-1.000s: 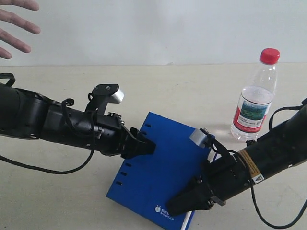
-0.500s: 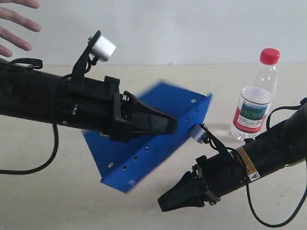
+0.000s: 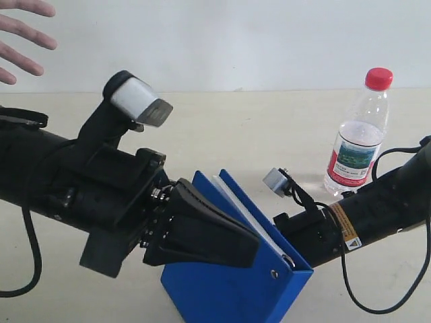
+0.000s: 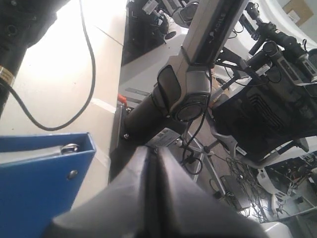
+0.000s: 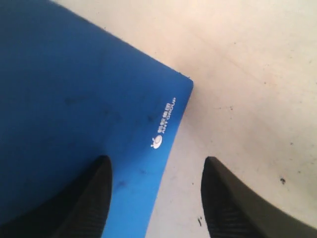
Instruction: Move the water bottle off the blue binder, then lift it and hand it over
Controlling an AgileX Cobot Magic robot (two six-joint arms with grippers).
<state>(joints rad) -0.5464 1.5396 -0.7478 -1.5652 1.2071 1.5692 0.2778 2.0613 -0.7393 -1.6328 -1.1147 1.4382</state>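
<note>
Royal-blue square ring binder (image 3: 229, 296), printed "ANT GROUP", now upright, tilted airborne earlier; clear red-capped plastic bottle (image 3: 357, 145) at its 2 o'clock. My left tool (image 4: 152, 153) pinched narrow, my right tool (image 5: 156, 168) wide.

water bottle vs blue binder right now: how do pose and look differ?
Pose: the water bottle stands upright on the table; the blue binder is tipped up off flat, covers parted, white pages showing.
Look: the water bottle is clear with a red cap; the blue binder is opaque blue.
They sit apart, not touching.
</note>
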